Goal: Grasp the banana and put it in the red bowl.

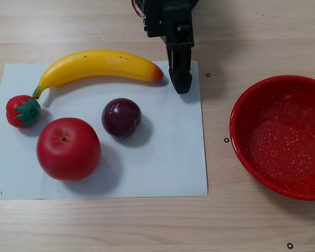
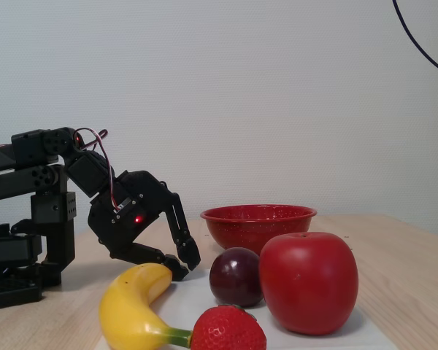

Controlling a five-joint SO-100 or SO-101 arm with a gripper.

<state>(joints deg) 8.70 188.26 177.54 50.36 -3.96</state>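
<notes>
The fingers hang closed and empty, tips down just beside the banana's orange-red tip; contact seems unlikely, though the other view leaves it unclear. The banana lies along the far edge of the white paper. The red bowl sits off the paper at the worktop's right edge. Only the fixed view shows the arm folded low, its wrist pitched downward.
</notes>
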